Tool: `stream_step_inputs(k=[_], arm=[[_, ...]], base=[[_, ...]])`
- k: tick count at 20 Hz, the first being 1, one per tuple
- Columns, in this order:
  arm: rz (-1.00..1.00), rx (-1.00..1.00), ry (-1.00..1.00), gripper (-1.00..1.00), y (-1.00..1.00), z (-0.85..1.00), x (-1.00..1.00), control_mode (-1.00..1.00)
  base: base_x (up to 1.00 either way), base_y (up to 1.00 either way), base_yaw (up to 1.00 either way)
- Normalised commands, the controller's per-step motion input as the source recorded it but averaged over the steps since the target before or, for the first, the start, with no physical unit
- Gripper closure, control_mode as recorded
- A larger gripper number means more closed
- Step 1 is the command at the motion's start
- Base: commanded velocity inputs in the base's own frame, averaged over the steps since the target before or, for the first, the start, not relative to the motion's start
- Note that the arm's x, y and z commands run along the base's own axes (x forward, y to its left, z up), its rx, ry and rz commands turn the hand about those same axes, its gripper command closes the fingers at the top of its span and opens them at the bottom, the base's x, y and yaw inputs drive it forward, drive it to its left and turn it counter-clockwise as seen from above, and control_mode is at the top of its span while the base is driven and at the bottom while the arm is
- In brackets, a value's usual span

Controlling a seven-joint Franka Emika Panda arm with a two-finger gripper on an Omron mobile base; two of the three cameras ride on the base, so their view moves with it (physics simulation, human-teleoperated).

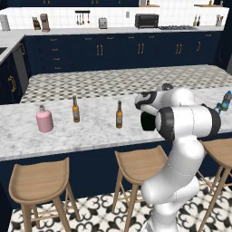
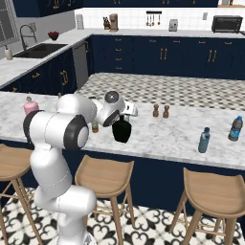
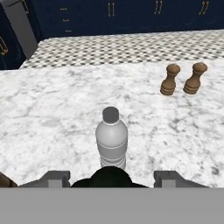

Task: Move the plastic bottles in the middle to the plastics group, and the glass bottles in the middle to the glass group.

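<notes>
My pincer straddles the black bottle, jaws apart either side; my hand camera alone reveals the grey plastic bottle just beyond it.

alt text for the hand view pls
A black bottle sits low between the open jaws of the gripper, with a pale grey plastic bottle standing just beyond it on the marble counter. Two brown shakers stand farther off.

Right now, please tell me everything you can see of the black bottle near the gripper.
The black bottle is squat and round-bodied, opaque, glossy like dark glass. It stands upright on the marble counter, near its front edge. The gripper sits around its top, one fingertip on each side; whether they touch it is unclear. A small grey bottle stands just beyond it.
</notes>
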Motion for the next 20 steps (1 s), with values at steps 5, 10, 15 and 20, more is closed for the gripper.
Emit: stream_step_inputs(k=[5,10,15,20], arm=[[0.0,0.0,0.0,1.0,0.0,0.0,0.0,-1.0],[0.0,0.0,0.0,1.0,0.0,0.0,0.0,-1.0],[0.0,-0.01,-0.03,1.0,0.0,0.29,-0.4,-1.0],[0.0,-0.03,-0.01,1.0,0.02,0.53,-0.6,-1.0]], base=[[0.0,0.0,0.0],[0.0,0.0,0.0],[0.0,0.0,0.0],[0.0,0.0,0.0]])
